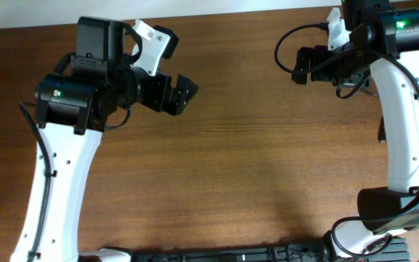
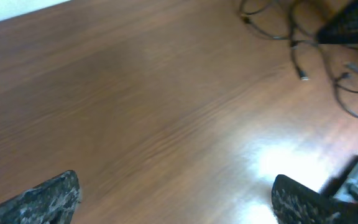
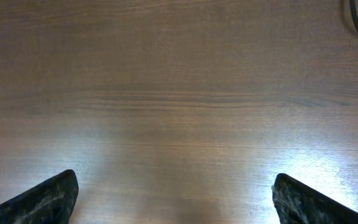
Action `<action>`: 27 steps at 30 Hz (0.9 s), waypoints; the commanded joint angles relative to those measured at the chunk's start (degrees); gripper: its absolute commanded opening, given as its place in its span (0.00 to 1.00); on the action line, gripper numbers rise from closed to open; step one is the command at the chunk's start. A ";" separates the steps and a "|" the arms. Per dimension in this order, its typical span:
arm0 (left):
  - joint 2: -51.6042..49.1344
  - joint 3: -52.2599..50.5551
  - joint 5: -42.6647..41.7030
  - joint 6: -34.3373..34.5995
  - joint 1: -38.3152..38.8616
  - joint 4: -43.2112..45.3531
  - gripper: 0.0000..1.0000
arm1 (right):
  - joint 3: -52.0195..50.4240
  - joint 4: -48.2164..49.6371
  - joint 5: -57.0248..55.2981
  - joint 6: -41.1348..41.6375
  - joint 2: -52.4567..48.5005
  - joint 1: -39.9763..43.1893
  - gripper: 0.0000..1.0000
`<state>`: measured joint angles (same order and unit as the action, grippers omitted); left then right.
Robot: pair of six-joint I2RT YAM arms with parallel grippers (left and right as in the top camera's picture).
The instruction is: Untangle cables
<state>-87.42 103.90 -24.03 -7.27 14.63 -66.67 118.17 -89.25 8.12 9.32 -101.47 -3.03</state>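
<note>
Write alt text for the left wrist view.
Thin black cables lie in loose loops on the wooden table at the upper right, one plug lying free. The left gripper, open and empty, shows at the bottom corners.

The worktop (image 1: 253, 160) looks like brown wood or wood-grain laminate, smooth, with a satin finish that throws back pale patches of lamp glare. The arms (image 1: 57, 189) have smooth, slightly glossy white plastic shells and matt black joint housings (image 1: 71, 98), while the fingers (image 2: 48, 199) of the left gripper (image 2: 176, 202) and right gripper (image 3: 176, 202) are black, rough and speckled grey. The cables (image 2: 293, 50) have a thin black sheath, plastic or rubber by the look, and one ends in a small bright metallic plug tip (image 2: 304, 77).
</note>
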 commanded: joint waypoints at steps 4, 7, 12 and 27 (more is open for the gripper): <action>1.38 -0.04 8.04 -0.13 -0.04 -3.85 0.99 | -0.26 0.15 0.70 0.59 0.39 -0.35 0.99; 2.84 -5.40 8.85 -1.31 0.02 -2.36 0.99 | -0.26 0.17 0.70 0.59 0.39 -0.35 0.99; 10.05 -25.49 9.05 -2.05 -0.04 12.83 0.99 | -0.26 0.17 0.70 0.61 0.39 -0.35 0.99; 29.51 -67.60 14.01 -2.03 -0.04 67.34 0.99 | -0.26 0.17 0.70 0.61 0.39 -0.35 0.99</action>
<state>-60.45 41.85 -10.63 -8.75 14.61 -5.91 118.10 -89.10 8.51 9.30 -101.45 -3.05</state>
